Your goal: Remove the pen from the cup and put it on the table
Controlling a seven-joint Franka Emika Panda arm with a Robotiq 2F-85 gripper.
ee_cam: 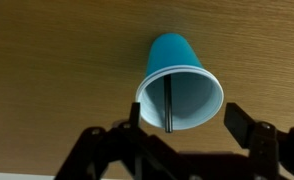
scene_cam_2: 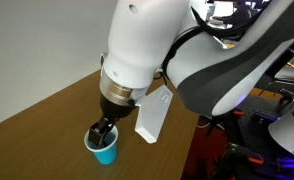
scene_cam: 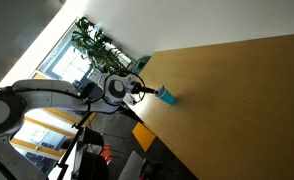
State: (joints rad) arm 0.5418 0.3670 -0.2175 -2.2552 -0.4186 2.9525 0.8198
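The light blue cup [ee_cam: 179,85] stands on the wooden table [ee_cam: 57,60]. The dark thin pen [ee_cam: 170,103] stands inside it, its top end at the rim. In the wrist view my gripper [ee_cam: 187,125] is open, its two fingers on either side of the cup's rim, and holds nothing. In both exterior views the gripper [scene_cam_2: 104,132] [scene_cam: 147,93] hovers right above the cup [scene_cam_2: 106,150] [scene_cam: 166,96], which stands near the table's edge.
The table edge [scene_cam: 147,128] runs close to the cup. A green plant [scene_cam: 95,45] stands by the window behind the arm. A white box-like part [scene_cam_2: 153,115] hangs beside the wrist. Chairs and equipment sit off the table [scene_cam_2: 272,125].
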